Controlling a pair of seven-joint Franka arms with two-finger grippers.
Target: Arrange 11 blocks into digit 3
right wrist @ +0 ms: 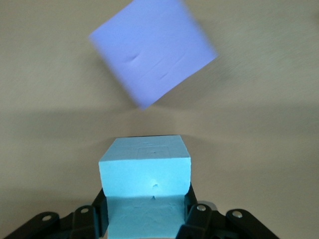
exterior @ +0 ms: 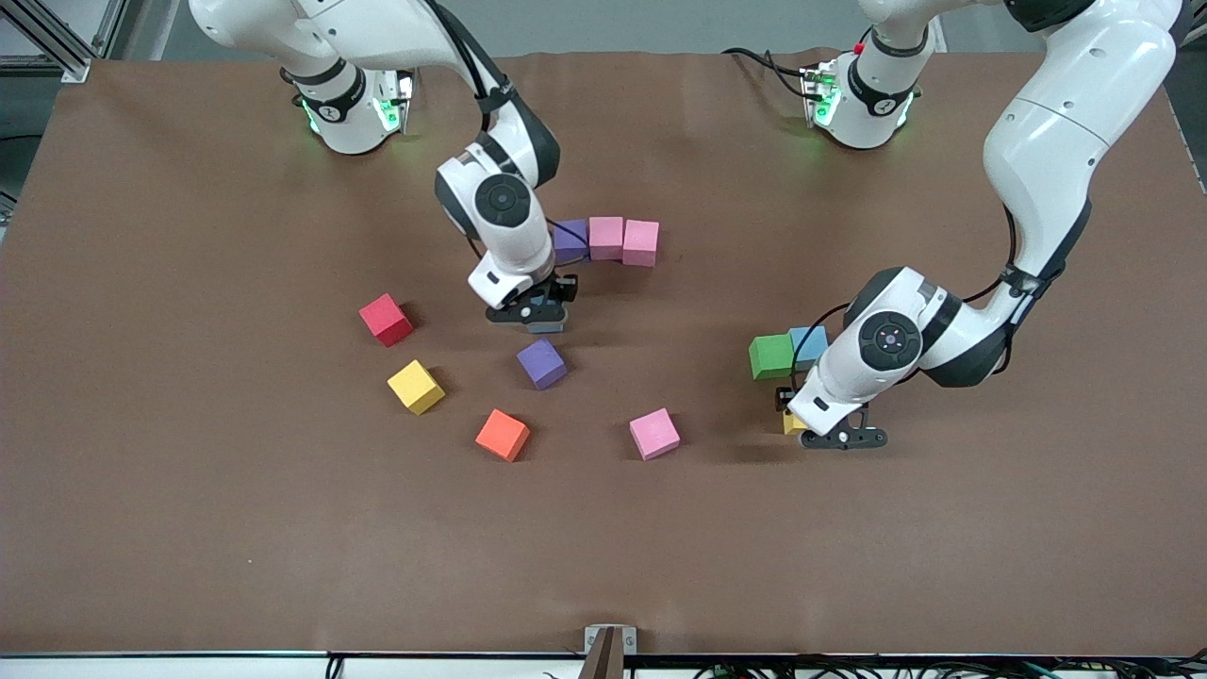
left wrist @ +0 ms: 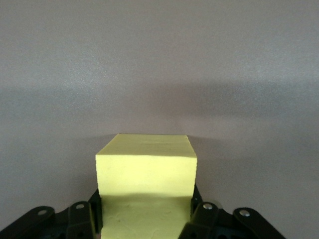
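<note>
Yellow foam block (left wrist: 145, 172) sits pinched in the left gripper (exterior: 818, 432) at lower right of the frame; the right gripper (exterior: 537, 319) pinches a light blue block (right wrist: 145, 172) at centre, low over the desk (exterior: 189, 519).

Even overhead light falls on the table (exterior: 189, 528), shadows are soft, and the purple cube (right wrist: 152, 52) looks blurred.

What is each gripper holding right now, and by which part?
The left gripper clamps a yellow cube by two opposite side faces. The right gripper clamps a light blue cube the same way, near the loose purple cube.
</note>
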